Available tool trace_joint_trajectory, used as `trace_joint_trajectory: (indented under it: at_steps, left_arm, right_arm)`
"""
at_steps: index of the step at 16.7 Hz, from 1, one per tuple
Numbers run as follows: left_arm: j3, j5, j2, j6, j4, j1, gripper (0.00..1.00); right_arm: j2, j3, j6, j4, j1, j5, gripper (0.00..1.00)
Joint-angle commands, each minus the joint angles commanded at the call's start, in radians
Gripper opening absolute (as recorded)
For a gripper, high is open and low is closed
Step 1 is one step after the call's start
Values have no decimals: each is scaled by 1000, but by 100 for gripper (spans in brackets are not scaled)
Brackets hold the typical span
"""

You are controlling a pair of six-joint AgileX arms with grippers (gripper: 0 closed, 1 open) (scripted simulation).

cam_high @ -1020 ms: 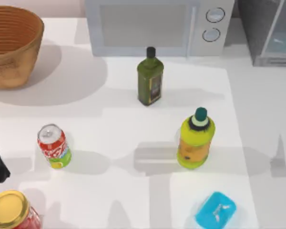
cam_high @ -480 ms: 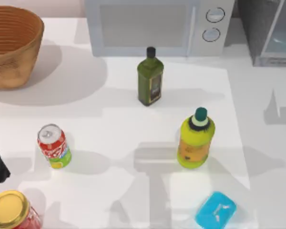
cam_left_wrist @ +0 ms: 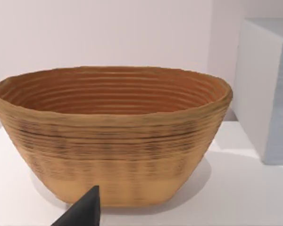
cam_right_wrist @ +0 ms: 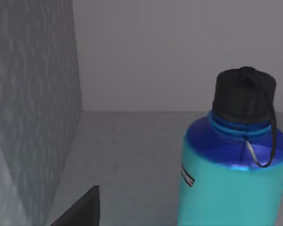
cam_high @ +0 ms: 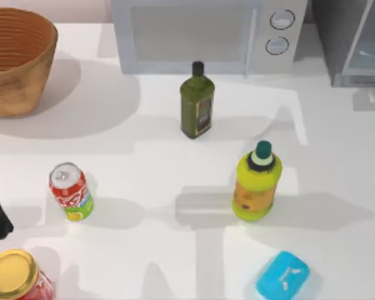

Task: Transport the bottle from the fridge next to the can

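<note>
"How far along were you?"

"Barely started. The stout cyan bottle (cam_right_wrist: 236, 169) stood inside the grey metal fridge (cam_high: 350, 40), ungrasped; I couldn't tell my right claw's state. The red can (cam_high: 70, 191) waited on the worktop (cam_high: 144, 175)."

The bottle (cam_right_wrist: 233, 188) is looking like smooth shiny plastic; the basket (cam_left_wrist: 113, 136) is looking rough and woven; the fridge (cam_high: 347, 40) is showing dull metal.

White table (cam_high: 150, 169) runs edge to edge, lit from above: soft grey shadows fall beside everything standing on it. Plain pale wall (cam_left_wrist: 108, 33) behind, no windows in sight. White microwave (cam_high: 200, 34) with two round knobs sits against the back edge, near the table's middle.
</note>
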Motion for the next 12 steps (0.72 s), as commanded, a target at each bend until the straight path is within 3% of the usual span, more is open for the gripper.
trace_joint_trajectory:
  at_steps: [5,12]
  left_arm:
    - [0,0,0,0,0,0,100]
    - [0,0,0,0,0,0,100]
  right_arm:
    - [307,150,-1,171,-32,-29,100]
    - [361,178,-2,205,-33,-34,100]
